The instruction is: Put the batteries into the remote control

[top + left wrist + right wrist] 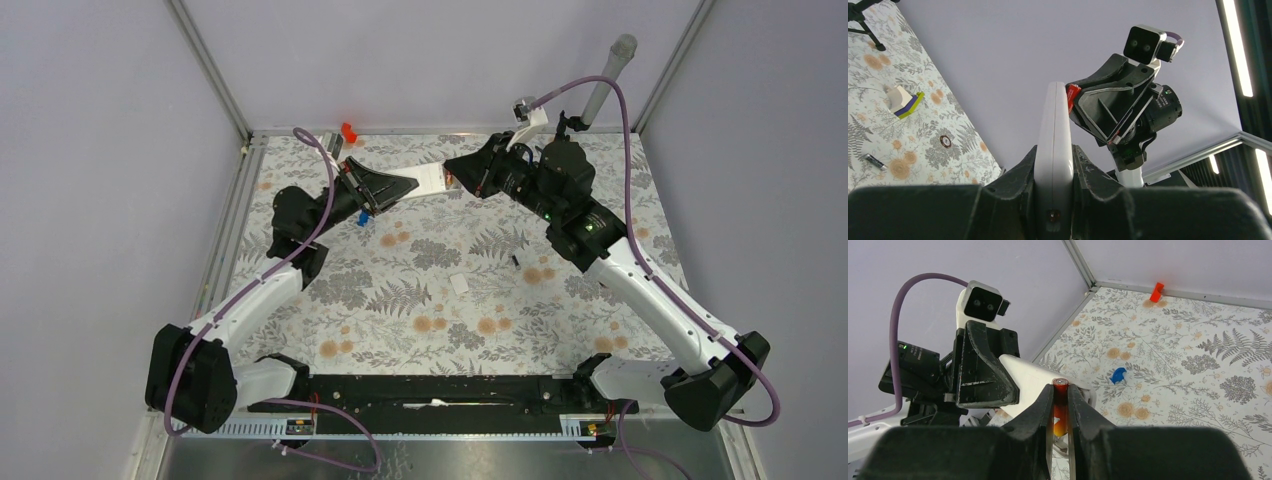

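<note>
Left fingers (1013,177): closest to the left wrist lens, clamped on both flat sides of the remote (1053,140), which is held off the surface.
Remote end: points away from the lens, towards the right fingers (1098,107).
Battery (1073,97): its red end shows, pinched in the right fingers just beside the right edge of the remote's far end; whether they touch cannot be told.
Second battery (875,161): lies flat on the surface (923,125) at the left, well apart from both arms.
White block (896,95): on the surface beyond the second battery, with a yellow-green bar (913,105) along its edge.

Right fingers (1040,412): closest to the right wrist lens, pinching the battery (1060,407) upright, its metal cap on top.
Remote (1030,375): just behind the battery, running left into the left fingers (983,370).
Blue piece (1118,374): on the surface, right of the right fingers.
Red piece (1157,291): at the far edge of the surface.

Meeting point, top view: over the far middle of the surface, with the left fingers (390,183) coming from the left and the right fingers (468,170) from the right.
Remote (430,179): lies between the two sets of fingers, its left part gripped.
Second battery (516,261): on the surface near the right arm, just right of a white plate (459,284).
Blue piece (363,216): on the surface by the left arm.
Red piece (348,132): at the far edge, left of middle.
</note>
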